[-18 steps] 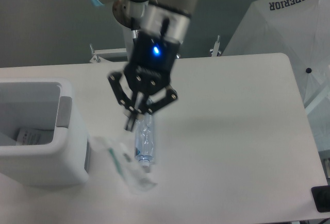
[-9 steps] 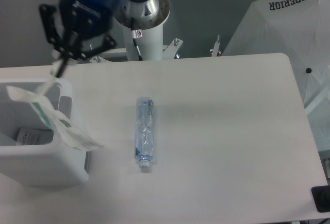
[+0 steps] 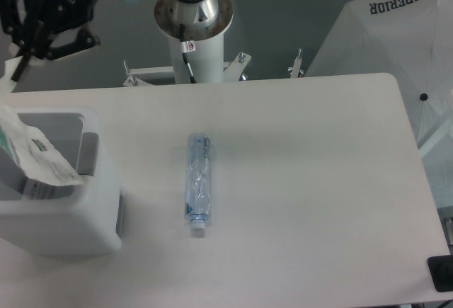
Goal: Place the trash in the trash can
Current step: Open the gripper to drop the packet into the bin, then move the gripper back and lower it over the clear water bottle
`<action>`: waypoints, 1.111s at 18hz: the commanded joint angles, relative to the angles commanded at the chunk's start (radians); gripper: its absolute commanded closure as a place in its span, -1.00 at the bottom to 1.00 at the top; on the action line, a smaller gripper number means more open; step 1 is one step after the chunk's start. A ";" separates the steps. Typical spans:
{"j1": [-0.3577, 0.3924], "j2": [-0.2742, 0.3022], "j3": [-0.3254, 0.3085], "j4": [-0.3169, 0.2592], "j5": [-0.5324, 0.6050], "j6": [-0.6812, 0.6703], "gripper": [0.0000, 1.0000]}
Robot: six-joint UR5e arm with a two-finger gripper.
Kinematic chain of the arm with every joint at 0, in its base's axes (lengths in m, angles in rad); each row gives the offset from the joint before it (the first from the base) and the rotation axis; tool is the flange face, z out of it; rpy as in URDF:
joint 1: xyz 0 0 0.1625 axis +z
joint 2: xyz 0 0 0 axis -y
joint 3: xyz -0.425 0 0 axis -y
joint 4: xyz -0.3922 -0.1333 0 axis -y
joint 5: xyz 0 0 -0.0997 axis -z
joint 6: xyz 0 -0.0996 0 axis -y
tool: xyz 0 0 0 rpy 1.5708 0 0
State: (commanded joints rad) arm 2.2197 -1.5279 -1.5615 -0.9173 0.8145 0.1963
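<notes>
- The surface (image 3: 304,180) is white and smooth.
- A squashed clear bottle (image 3: 198,185) lies flat near its middle, white cap toward the front edge.
- A big white trash can (image 3: 67,216) stands at its left side.

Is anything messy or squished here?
Yes. The bottle on the table is crushed and lying on its side, not in the bin. The bag dangles crumpled over the bin's opening, held by the gripper.

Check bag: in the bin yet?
Not fully. The plastic bag hangs from the gripper over the trash can, its lower end over the opening.
</notes>
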 joint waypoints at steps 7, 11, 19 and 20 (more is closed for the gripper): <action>-0.006 -0.012 -0.034 0.008 0.008 0.037 -0.85; -0.002 -0.054 -0.046 0.012 0.069 0.067 -1.00; 0.211 -0.153 -0.046 0.011 0.086 0.069 -1.00; 0.233 -0.167 -0.048 0.011 0.086 0.069 -1.00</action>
State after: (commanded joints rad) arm 2.4526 -1.6949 -1.6091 -0.9066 0.9004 0.2654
